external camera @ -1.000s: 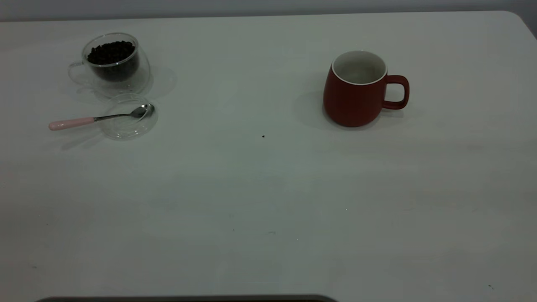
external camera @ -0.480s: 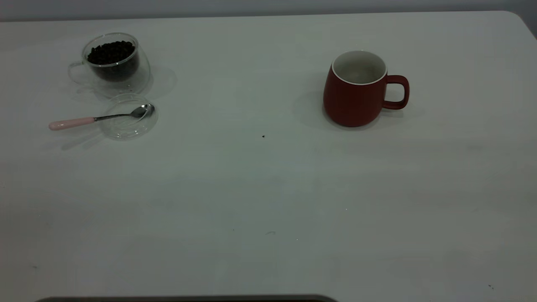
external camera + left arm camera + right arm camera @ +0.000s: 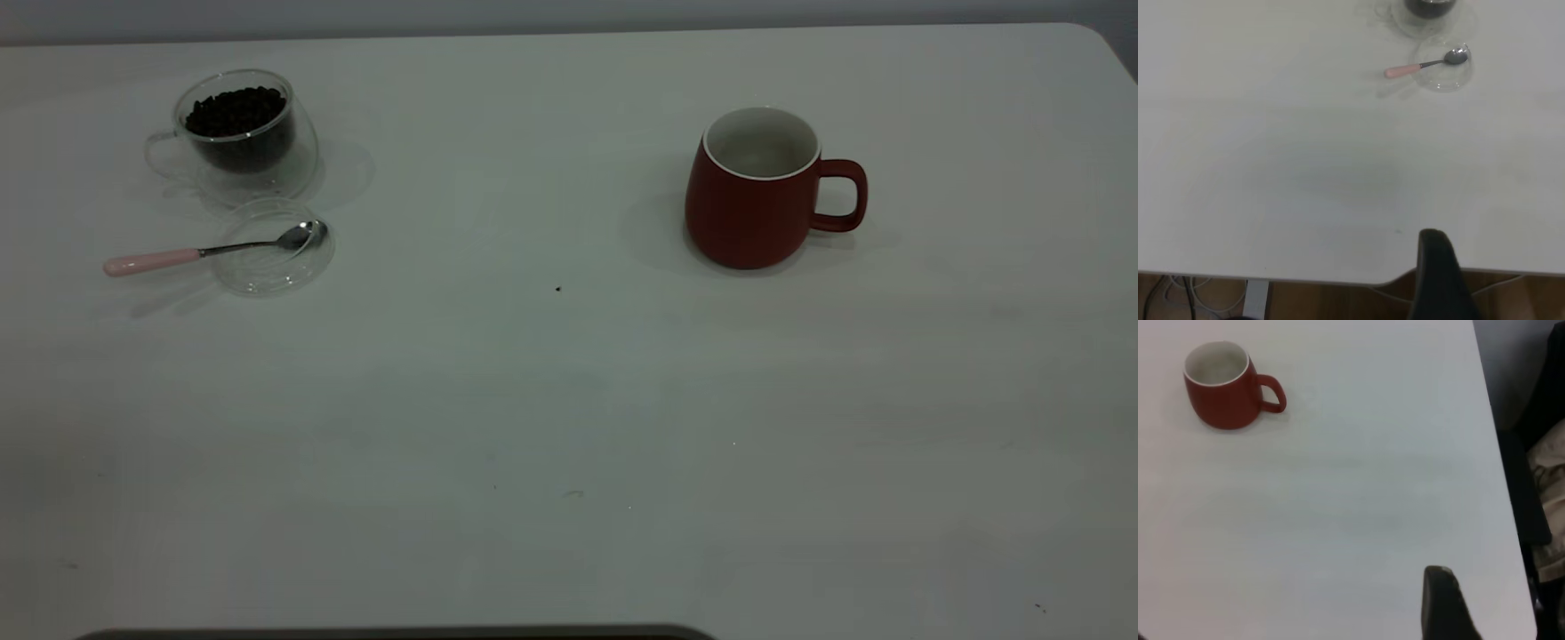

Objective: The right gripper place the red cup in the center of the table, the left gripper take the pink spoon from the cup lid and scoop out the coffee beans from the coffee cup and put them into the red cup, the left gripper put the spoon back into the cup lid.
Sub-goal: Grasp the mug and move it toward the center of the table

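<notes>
Red cup (image 3: 754, 191) upright on the surface (image 3: 533, 400), right of centre, handle pointing right. Glass cup (image 3: 242, 133) with coffee beans (image 3: 236, 111) far left; lid (image 3: 274, 249) just in front, spoon (image 3: 209, 251) resting across it. Left gripper (image 3: 1441, 280) and right gripper (image 3: 1445, 603) both near the surface edge, well away; finger spread: cannot tell.

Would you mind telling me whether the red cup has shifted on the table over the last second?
No. The red cup stands at the same spot, up and right of the dark speck on the table, handle pointing right.
</notes>
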`<state>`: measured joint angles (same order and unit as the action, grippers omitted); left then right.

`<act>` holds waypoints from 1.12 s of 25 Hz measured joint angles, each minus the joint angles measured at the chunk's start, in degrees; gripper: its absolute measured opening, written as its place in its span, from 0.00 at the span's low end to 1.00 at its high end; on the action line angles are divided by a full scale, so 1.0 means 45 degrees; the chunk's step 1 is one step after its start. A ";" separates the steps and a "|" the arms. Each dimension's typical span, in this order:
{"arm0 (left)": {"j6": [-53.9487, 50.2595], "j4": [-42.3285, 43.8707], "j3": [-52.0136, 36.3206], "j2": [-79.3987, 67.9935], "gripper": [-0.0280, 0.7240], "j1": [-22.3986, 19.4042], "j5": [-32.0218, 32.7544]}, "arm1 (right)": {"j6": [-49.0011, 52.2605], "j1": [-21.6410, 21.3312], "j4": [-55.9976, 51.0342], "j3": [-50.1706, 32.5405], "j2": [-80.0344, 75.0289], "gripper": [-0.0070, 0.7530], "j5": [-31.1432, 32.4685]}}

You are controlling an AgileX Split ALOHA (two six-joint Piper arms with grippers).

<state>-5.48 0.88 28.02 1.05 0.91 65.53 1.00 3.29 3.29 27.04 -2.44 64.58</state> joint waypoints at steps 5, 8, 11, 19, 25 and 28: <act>0.0000 0.0000 0.0000 0.0000 0.71 0.0000 0.0000 | -0.0782 0.0000 -0.1106 0.0194 -0.2206 0.65 -0.1222; 0.0000 0.0000 0.0000 0.0000 0.71 0.0000 0.0000 | -0.2061 0.0000 -0.2074 0.0270 -0.4633 0.72 -0.3639; 0.0000 0.0000 0.0000 0.0000 0.71 0.0000 0.0000 | -0.3835 0.0000 -0.2863 0.0365 -0.7419 0.75 -0.6132; 0.0000 0.0000 0.0000 0.0000 0.71 0.0000 0.0000 | -0.6621 0.0000 -0.4252 0.2674 -1.4585 0.75 -0.9028; 0.0000 0.0000 0.0000 0.0000 0.71 0.0000 0.0000 | -0.9385 0.0000 -0.5023 0.5047 -1.9184 0.75 -0.9256; 0.0000 0.0000 0.0000 0.0000 0.71 0.0000 0.0000 | -1.2116 0.0000 -0.5665 0.6213 -2.1243 0.75 -0.9623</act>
<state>-5.48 0.88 28.02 1.05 0.91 65.53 -53.52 3.29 -22.20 54.99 -98.03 21.27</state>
